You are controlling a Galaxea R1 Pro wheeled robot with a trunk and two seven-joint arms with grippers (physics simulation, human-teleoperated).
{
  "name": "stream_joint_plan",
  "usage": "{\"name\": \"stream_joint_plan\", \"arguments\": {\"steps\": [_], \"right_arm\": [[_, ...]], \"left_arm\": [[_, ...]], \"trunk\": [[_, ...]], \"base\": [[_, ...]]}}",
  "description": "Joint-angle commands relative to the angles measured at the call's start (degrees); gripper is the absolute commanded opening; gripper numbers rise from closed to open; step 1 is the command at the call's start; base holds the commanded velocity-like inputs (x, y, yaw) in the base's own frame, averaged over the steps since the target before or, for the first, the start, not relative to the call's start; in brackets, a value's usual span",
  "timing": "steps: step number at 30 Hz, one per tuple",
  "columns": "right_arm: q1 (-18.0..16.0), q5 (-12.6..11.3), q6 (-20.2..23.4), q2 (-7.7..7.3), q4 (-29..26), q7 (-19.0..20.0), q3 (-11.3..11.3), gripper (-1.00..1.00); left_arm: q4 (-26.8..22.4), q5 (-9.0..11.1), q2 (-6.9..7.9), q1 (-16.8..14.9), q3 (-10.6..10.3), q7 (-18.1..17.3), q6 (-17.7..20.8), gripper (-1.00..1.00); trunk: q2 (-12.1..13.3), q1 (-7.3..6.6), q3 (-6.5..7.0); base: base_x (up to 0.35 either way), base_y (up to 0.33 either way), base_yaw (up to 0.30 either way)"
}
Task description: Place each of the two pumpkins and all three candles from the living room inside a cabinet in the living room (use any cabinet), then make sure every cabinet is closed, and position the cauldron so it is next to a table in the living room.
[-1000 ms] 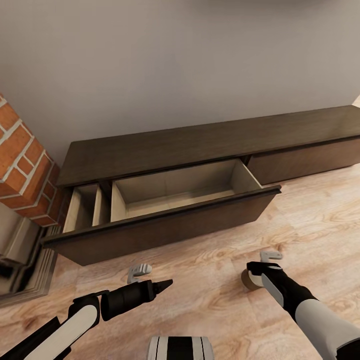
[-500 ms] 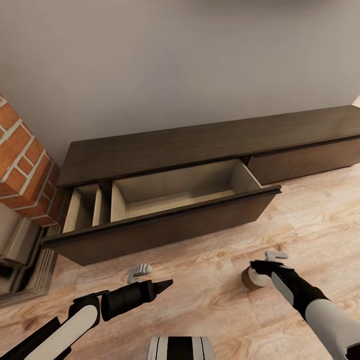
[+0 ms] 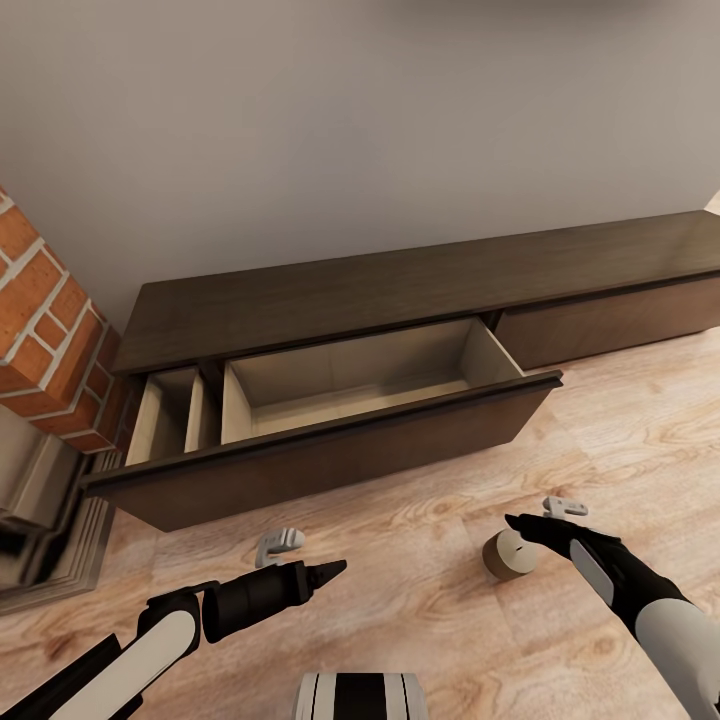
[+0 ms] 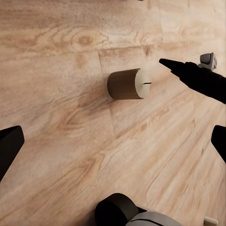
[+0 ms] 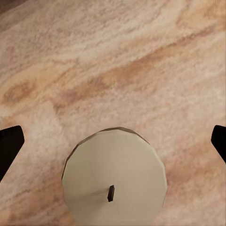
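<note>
One candle (image 3: 508, 555) on show, standing upright on the wooden floor (image 3: 420, 590), out in front of the open drawer and toward its right end, well clear of the cabinet (image 3: 400, 290). It's a short, stubby cylinder, tan-brown round the side with a pale beige flat top, and a tiny dark wick sits dead centre, plain as day from the right wrist camera (image 5: 114, 184). One cabinet, long, low and dark brown, running along the grey wall (image 3: 350, 120), with one drawer (image 3: 330, 420) pulled right out, and inside it two pale compartments: a narrow one at the left end, a wide one beside it, with none of the task's things in either. Further right, one drawer front sits flush. Two arms in play. The right tool (image 3: 548, 515) hangs just above and beside the candle, fingers spread wide, the candle between them in its own camera but not touched. The left tool (image 3: 300, 558) hovers over the floor in front of the drawer's left half, also parted wide, nothing in it; its camera catches the candle (image 4: 128, 84) from the side, with the right arm's dark fingertip pointing in close. One brick fireplace (image 3: 50, 340) edges in at the left.
</note>
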Motion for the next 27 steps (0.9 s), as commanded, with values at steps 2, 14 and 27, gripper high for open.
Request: {"name": "stream_joint_plan", "arguments": {"steps": [2, 14, 27], "right_arm": [[0.0, -0.3, 0.2, -0.08, -0.1, 0.2, 0.2, 1.00], [0.0, -0.4, 3.1, 0.19, 0.3, 0.2, 0.1, 1.00], [0.0, -0.4, 3.3, 0.20, 0.3, 0.3, 0.2, 1.00]], "left_arm": [[-0.1, 0.6, 0.04, -0.1, -0.1, 0.5, 0.0, 1.00], [-0.1, 0.6, 0.13, -0.1, 0.0, 0.5, 0.0, 1.00], [-0.1, 0.6, 0.13, -0.1, 0.1, 0.6, 0.0, 1.00]], "trunk": [[0.0, -0.01, -0.04], [0.0, -0.01, -0.04], [-0.1, 0.12, -1.15]], "base": [[0.000, 0.000, 0.000], [0.000, 0.000, 0.000], [0.000, 0.000, 0.000]]}}
